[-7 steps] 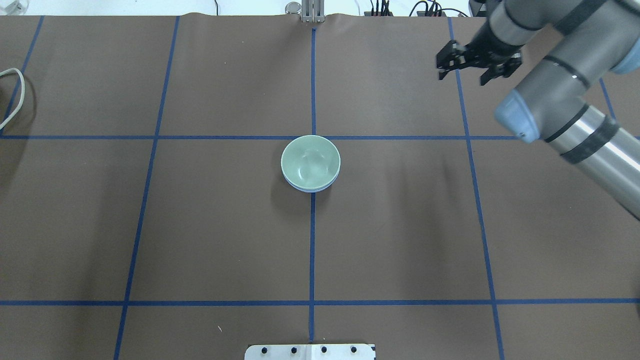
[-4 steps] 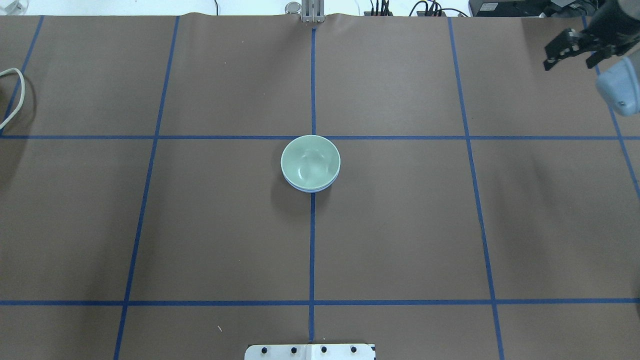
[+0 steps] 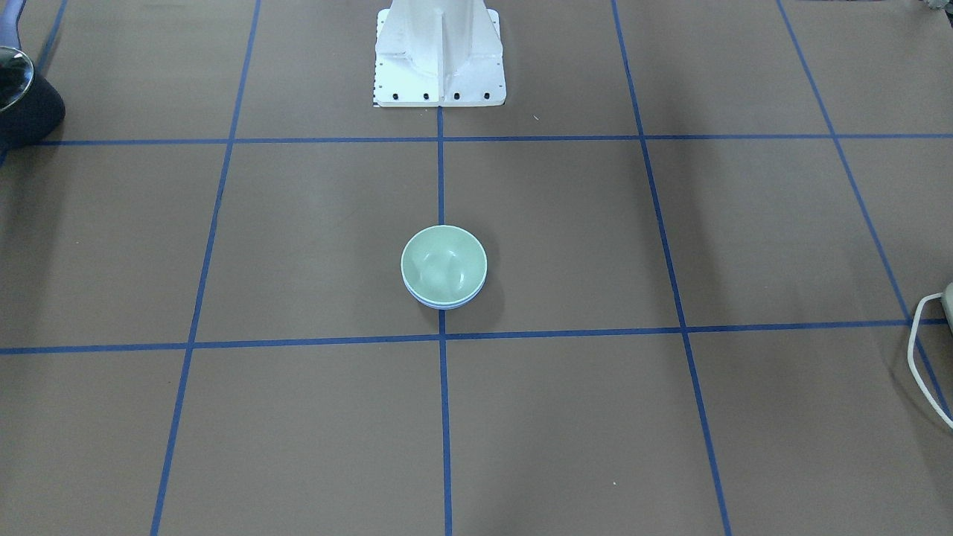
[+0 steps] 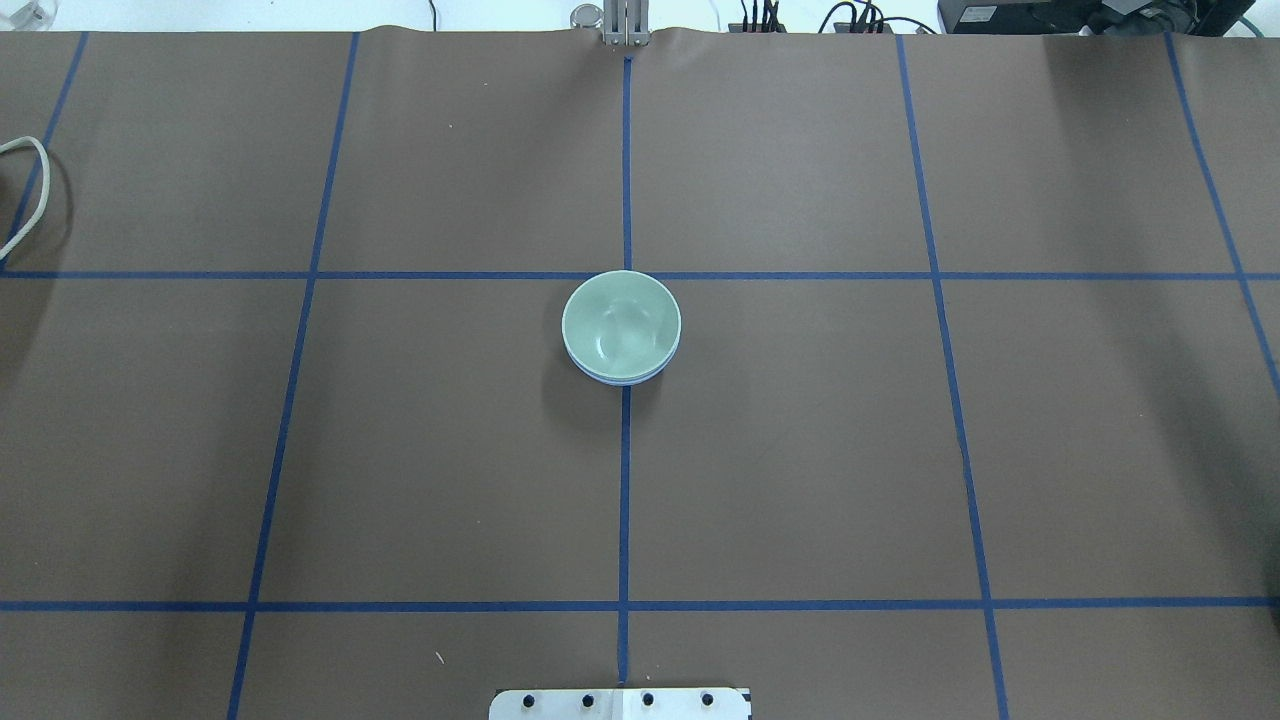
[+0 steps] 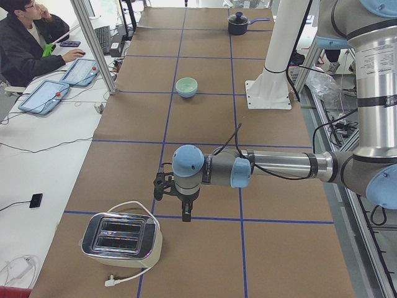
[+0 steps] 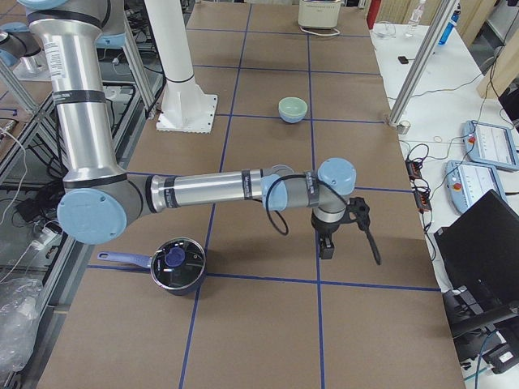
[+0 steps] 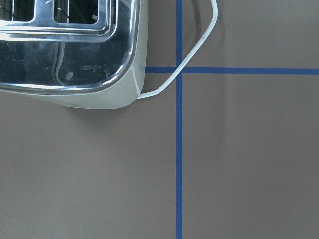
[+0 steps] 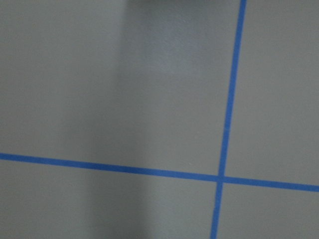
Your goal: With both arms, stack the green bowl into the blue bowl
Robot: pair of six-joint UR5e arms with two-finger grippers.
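Note:
The pale green bowl (image 4: 621, 322) sits nested inside the blue bowl (image 4: 620, 379) at the table's middle; only the blue rim shows under it. The stack also shows in the front view, green bowl (image 3: 444, 264) over blue rim (image 3: 443, 304), and small in the side views (image 5: 186, 85) (image 6: 293, 108). Neither gripper is near it. My left gripper (image 5: 177, 202) hangs over the table's left end beside the toaster. My right gripper (image 6: 350, 241) hangs over the right end. Both show only in side views, so I cannot tell whether they are open.
A chrome toaster (image 5: 121, 239) with a white cable (image 4: 30, 190) stands at the left end, also under the left wrist (image 7: 65, 45). A dark pot (image 6: 177, 266) stands at the right end. The white pedestal (image 3: 439, 52) is at the robot's side. An operator (image 5: 31, 43) sits beyond the far edge.
My right arm and gripper have swung rightward out of the overhead view. The stacked bowls have not moved.

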